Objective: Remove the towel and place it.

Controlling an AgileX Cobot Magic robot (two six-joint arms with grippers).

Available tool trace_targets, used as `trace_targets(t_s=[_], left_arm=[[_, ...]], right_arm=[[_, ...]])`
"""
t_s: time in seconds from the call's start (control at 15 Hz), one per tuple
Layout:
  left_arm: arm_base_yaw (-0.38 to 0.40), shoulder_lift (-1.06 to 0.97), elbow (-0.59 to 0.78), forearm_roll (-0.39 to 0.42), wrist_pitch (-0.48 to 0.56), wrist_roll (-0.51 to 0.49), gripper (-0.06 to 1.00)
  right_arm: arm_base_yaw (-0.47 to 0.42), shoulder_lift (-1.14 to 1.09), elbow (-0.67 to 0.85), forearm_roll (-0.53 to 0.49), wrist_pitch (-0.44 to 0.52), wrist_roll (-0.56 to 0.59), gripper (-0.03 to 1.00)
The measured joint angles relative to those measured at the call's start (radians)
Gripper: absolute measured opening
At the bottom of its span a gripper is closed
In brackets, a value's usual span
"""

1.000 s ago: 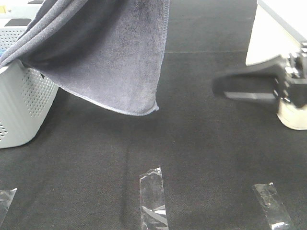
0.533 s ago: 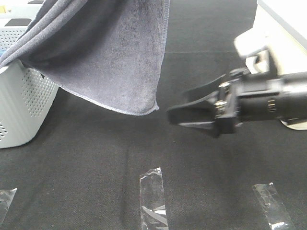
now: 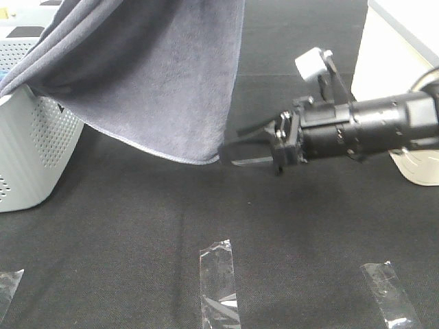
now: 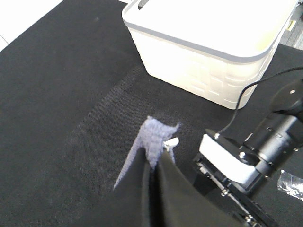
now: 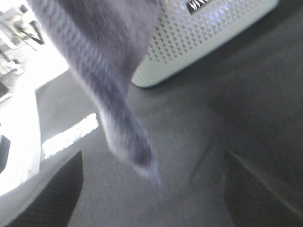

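Towel (image 3: 158,82) hangs mid-air, far-left. One corner is pinched tight in the left gripper (image 4: 154,163) jaws, its left part is draped over the grey basket (image 3: 31,151) rim, and the low corner dangles just above the tabletop (image 3: 137,226) centre. Right gripper (image 3: 233,147) jaws are spread wide and empty, tips at that corner; contact unclear.

Risks: closing here may catch only the hem and slip. Pulling right could drag the draped part and tip the basket.

White bin (image 3: 384,55) crowds the far right. Open room is the near tabletop around the tape strips (image 3: 218,274).
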Motion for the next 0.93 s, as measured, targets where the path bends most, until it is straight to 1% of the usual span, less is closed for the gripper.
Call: trace_targets(t_s=[0.13,0.27,0.47,0.6,0.67,0.8,0.93], left_arm=[[0.000,0.000,0.000,-0.001,-0.003,0.001,0.00],[0.000,0.000,0.000,-0.001,-0.030,0.001,0.00],[0.000,0.003,0.000,-0.001,-0.083,0.001,0.00],[0.000,0.019,0.000,-0.001,-0.099,0.001,0.00],[-0.002,0.031,0.000,-0.001,-0.101,0.001,0.00],[-0.002,0.041,0.001,0.003,-0.108,0.001,0.00],[-0.002,0.041,0.001,0.016,-0.134,0.001,0.00]], right_arm=[[0.000,0.023,-0.029,0.001,0.005,0.032,0.75],[0.000,0.025,-0.034,0.001,0.040,0.038,0.74],[0.001,0.025,-0.035,0.001,0.068,0.039,0.68],[0.001,0.025,-0.035,0.001,0.104,0.039,0.64],[0.001,0.025,-0.035,0.001,0.115,0.039,0.62],[0.001,0.025,-0.035,0.001,0.125,0.040,0.52],[0.001,0.025,-0.035,0.001,0.126,0.040,0.45]])
